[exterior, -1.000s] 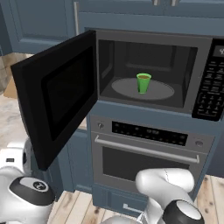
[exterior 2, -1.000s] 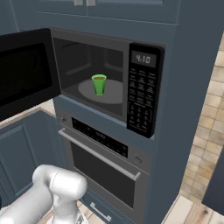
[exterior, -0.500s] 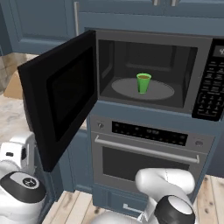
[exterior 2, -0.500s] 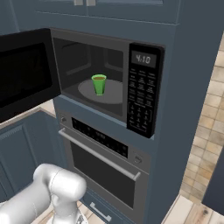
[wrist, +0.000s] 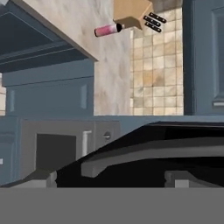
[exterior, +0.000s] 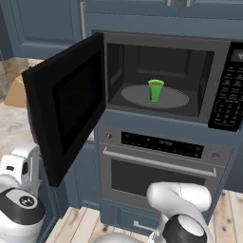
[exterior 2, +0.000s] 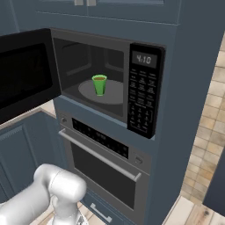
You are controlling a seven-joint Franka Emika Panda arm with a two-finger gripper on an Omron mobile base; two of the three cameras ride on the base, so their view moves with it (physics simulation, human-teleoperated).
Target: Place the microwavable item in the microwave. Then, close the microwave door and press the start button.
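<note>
The small green cup (exterior: 155,89) (exterior 2: 99,84) stands upright on the grey turntable (exterior: 178,98) inside the black microwave (exterior 2: 145,57). The microwave door (exterior: 66,109) (exterior 2: 24,74) hangs open to the left. In the hand view my gripper (wrist: 109,179) is open, its fingertips (wrist: 41,178) wide apart, close against the door's black outer face (wrist: 175,148) and its grey handle strip (wrist: 131,157). Nothing is between the fingers. My arm's white wrist (exterior: 18,163) sits left of the door's lower outer corner.
The keypad panel (exterior 2: 141,99) is to the right of the cavity. An oven with a silver bar handle (exterior: 156,163) sits under the microwave. On the stone counter (wrist: 109,65) to the left lie a pink bottle (wrist: 107,29) and a knife block (wrist: 131,12).
My white wrist has risen at the lower left toward the door's outer face. The door's free edge has shifted slightly rightward. The cup has not moved.
</note>
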